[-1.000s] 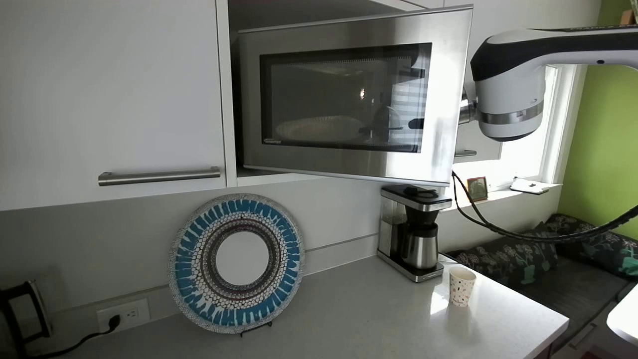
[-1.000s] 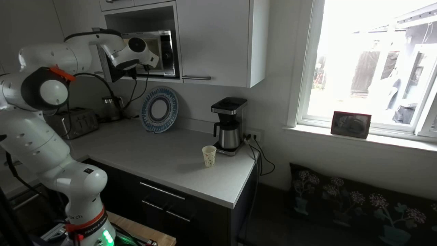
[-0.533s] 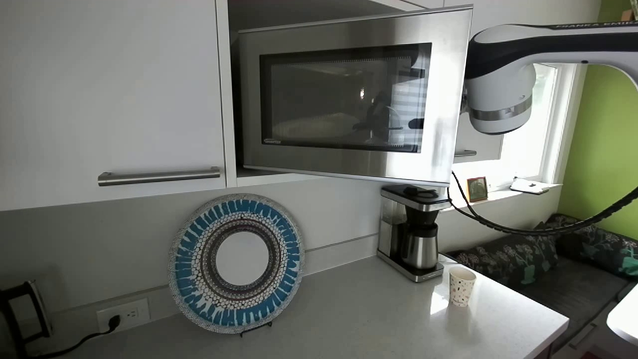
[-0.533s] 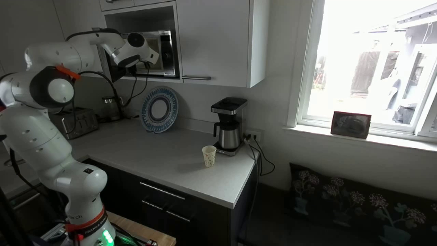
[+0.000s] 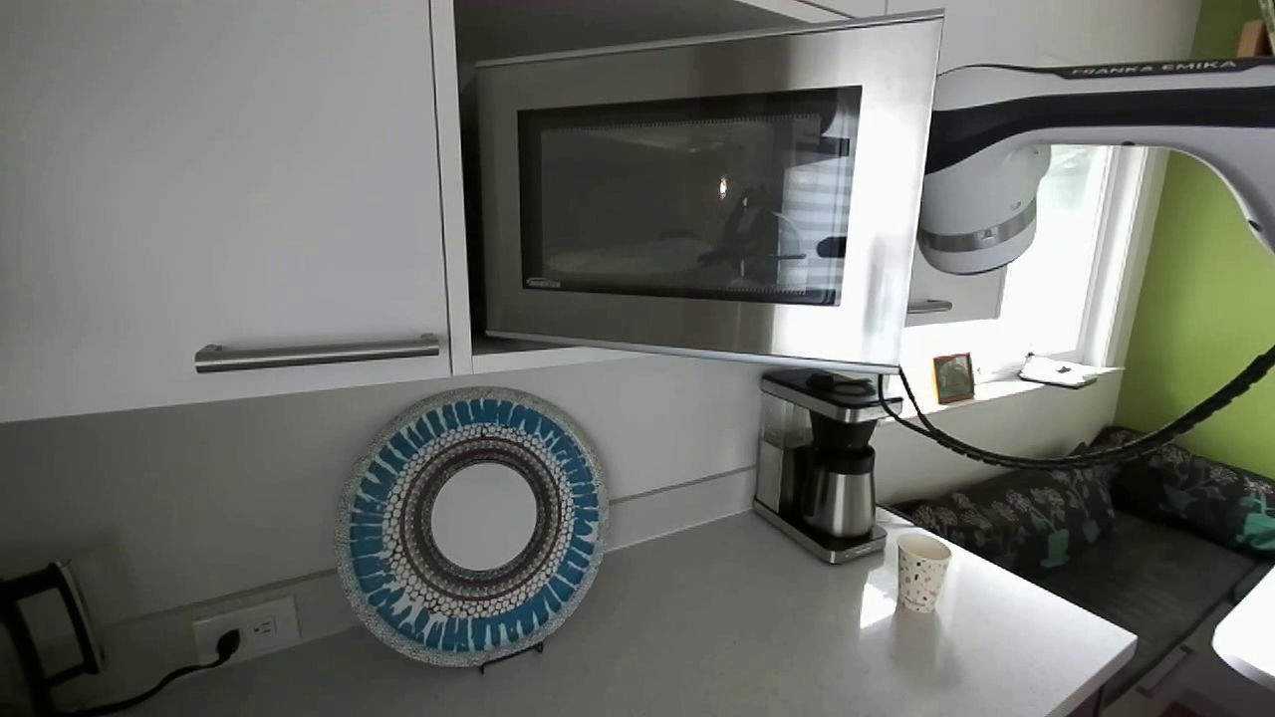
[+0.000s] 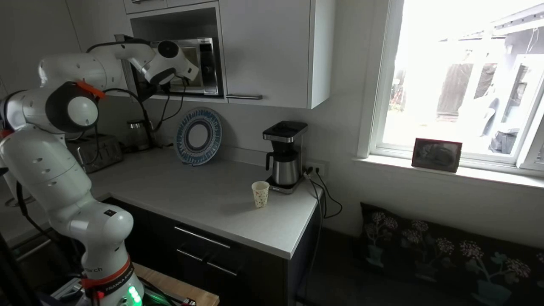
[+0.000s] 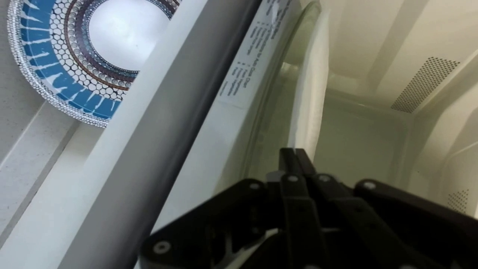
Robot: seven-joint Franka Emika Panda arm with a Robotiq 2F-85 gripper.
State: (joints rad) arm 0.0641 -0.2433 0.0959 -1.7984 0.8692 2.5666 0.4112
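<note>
A black two-fingered gripper is clenched on the rim of a thin, white paper-like plate, over the glass turntable of a stainless-steel microwave with its door swung open. Below the microwave, a round blue-and-white platter is propped on the grey counter.

White plate inside the microwave
Pinched in the gripper, nearly edge-on, it stretches toward twelve o'clock in the wrist view.

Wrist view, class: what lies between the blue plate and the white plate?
White ledge, grey strip, dark gap, labelled microwave edge and glass turntable lie between blue plate and white plate, in the wrist view.
</note>
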